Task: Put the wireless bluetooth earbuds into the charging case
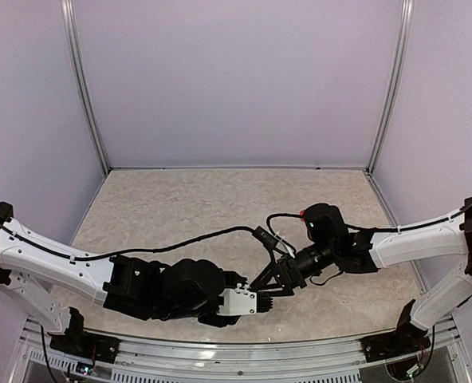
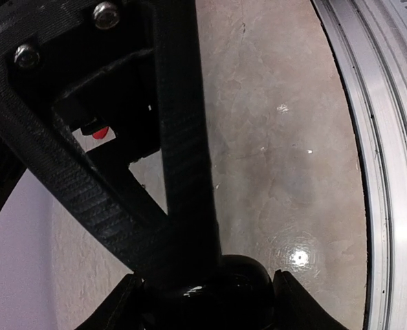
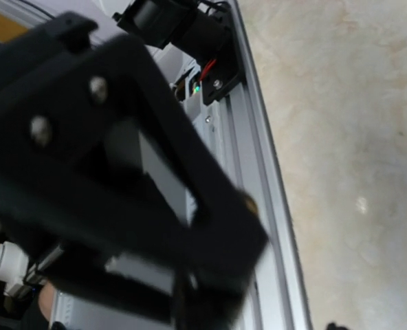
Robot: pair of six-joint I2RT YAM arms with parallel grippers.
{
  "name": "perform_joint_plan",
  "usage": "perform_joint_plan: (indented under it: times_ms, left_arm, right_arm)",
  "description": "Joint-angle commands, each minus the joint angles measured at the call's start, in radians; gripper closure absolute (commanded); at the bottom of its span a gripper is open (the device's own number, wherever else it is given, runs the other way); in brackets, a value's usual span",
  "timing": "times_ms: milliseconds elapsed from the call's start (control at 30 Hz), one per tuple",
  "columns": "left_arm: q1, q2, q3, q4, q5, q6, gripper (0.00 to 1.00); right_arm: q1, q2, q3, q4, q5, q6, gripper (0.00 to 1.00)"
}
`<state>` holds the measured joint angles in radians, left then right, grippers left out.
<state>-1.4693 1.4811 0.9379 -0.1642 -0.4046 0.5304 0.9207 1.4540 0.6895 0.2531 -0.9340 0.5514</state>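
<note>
A glossy black rounded charging case (image 2: pixel 224 285) sits between my left gripper's (image 2: pixel 210 311) fingertips (image 2: pixel 124 306), which are shut on it. One black truss finger of my right gripper (image 2: pixel 183 137) comes straight down onto the top of the case. A tiny red piece (image 2: pixel 99 132) shows through that truss; I cannot tell whether it is one of the earbuds. From above, the left gripper (image 1: pixel 256 302) and the right gripper (image 1: pixel 272 286) meet tip to tip near the table's front edge, hiding the case. The right wrist view is blurred, with the left gripper's finger (image 3: pixel 107 158) filling most of its left half.
The aluminium rail (image 3: pixel 258 172) (image 2: pixel 382 172) along the table's near edge runs close beside both grippers. The beige mottled tabletop (image 1: pixel 220 199) stretches behind them to the grey walls. A black cable (image 1: pixel 212 233) loops over the table between the arms.
</note>
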Motion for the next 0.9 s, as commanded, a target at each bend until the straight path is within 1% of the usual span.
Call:
perform_joint_plan:
  times_ms: [0,200,467,600,700,867]
  left_arm:
    - [-0.016,0.018,0.032,0.042,-0.004,0.023,0.57]
    - [-0.025,0.026,0.036,0.045,-0.016,0.026,0.57]
    - [-0.025,0.027,0.036,0.043,-0.024,0.033,0.57]
    - [-0.025,0.032,0.036,0.043,-0.039,0.033,0.56]
    - [-0.025,0.037,0.038,0.046,-0.065,0.024,0.53]
    - [-0.023,0.027,0.018,0.085,-0.149,-0.016,0.42]
  right_arm:
    - [0.034,0.042,0.046,0.024,0.016,0.006,0.28]
    - [0.041,0.066,0.051,0.048,0.031,0.025,0.4]
    - [0.048,0.08,0.049,0.06,0.03,0.039,0.62]
    - [0.049,0.086,0.051,0.052,0.031,0.038,0.66]
    - [0.05,0.086,0.053,0.05,0.033,0.036,0.72]
    - [0.049,0.066,0.065,0.029,0.053,0.017,0.76]
